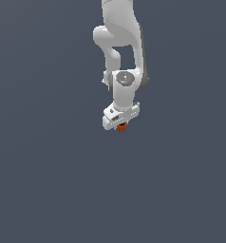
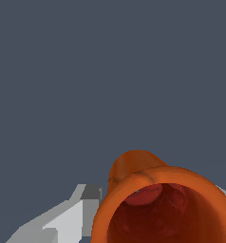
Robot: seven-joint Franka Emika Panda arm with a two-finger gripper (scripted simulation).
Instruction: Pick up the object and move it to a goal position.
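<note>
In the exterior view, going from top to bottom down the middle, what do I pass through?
White arm → wrist joint with its grey cap → end effector → orange-red object poking out beneath it → plain grey background below.

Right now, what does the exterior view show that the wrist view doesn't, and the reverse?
Only the exterior view shows the white arm reaching down and the whole gripper against a plain grey backdrop. Only the wrist view shows the orange-red object is hollow, with a round open rim and a darker red inside. Both show the object at the gripper; neither shows a goal marker.
</note>
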